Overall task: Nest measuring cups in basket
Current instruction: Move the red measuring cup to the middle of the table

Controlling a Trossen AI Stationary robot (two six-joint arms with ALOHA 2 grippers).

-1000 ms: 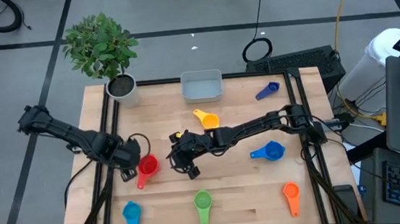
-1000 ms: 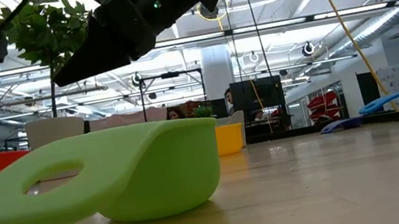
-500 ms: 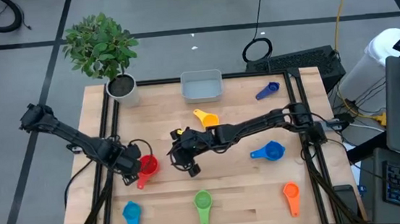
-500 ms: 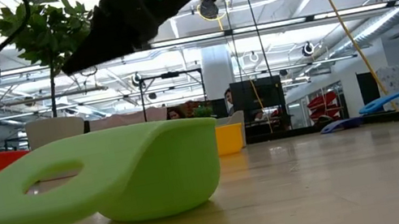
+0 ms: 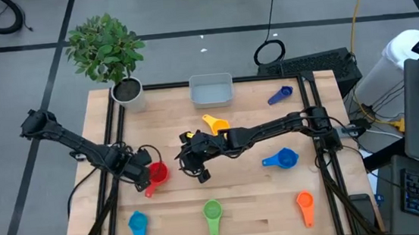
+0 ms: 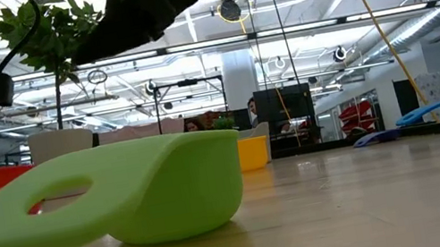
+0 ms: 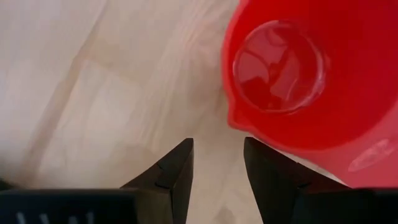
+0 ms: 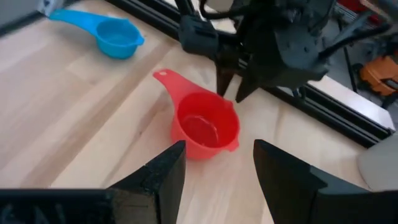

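Red cup (image 5: pixel 156 172) sits upright on the table's left-centre, far from the basket (image 5: pixel 212 91). Left claw (image 5: pixel 140 174) is poised just beside its rim, fingers parted, nothing held; right claw (image 5: pixel 195 162) waits open nearby. A closing miss could shove the cup away.

I see even, bright overhead light on the pale tabletop (image 5: pixel 254 197). Ceiling lamps glare in the low view, where the near green measuring cup (image 6: pixel 124 195) looks soft.

Glossy red plastic cup (image 7: pixel 311 74), pale matt wooden table (image 5: pixel 254 197)
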